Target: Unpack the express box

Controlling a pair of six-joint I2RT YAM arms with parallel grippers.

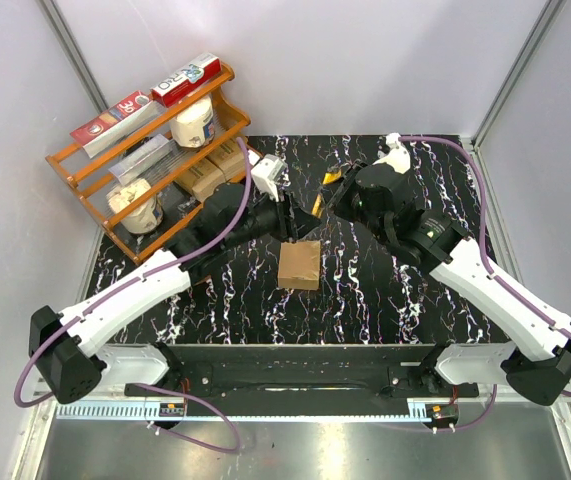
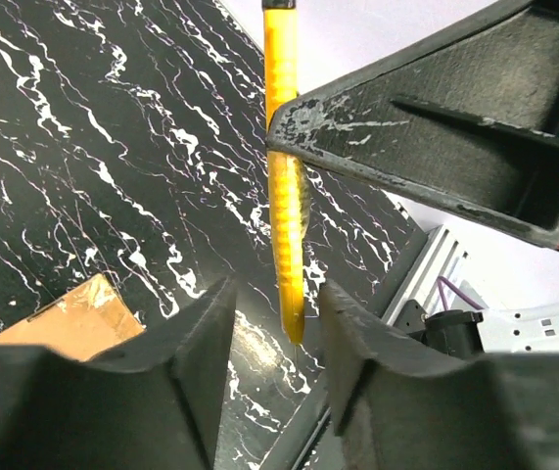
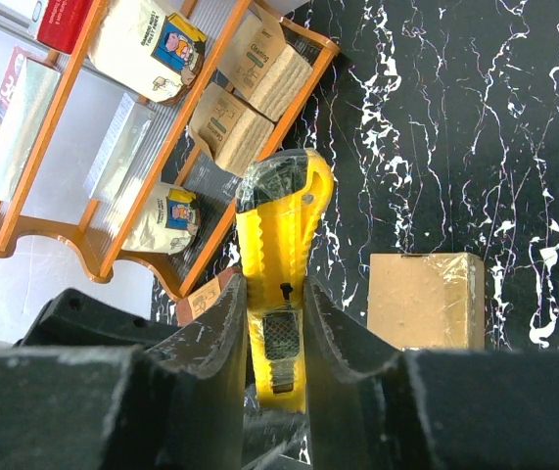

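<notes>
The yellow plastic utility knife (image 3: pixel 279 245) is clamped in the right gripper (image 3: pixel 274 286), with its long axis laid along the fingers. Its free end is flanked by the left gripper (image 2: pixel 274 294), whose jaws are held half-wide, a gap left on either side. The small light-brown cardboard express box (image 1: pixel 298 266) is set on the black marbled table (image 1: pixel 385 300), just toward the bases from both grippers and nearer the left. Several boxes and one knife are counted.
</notes>
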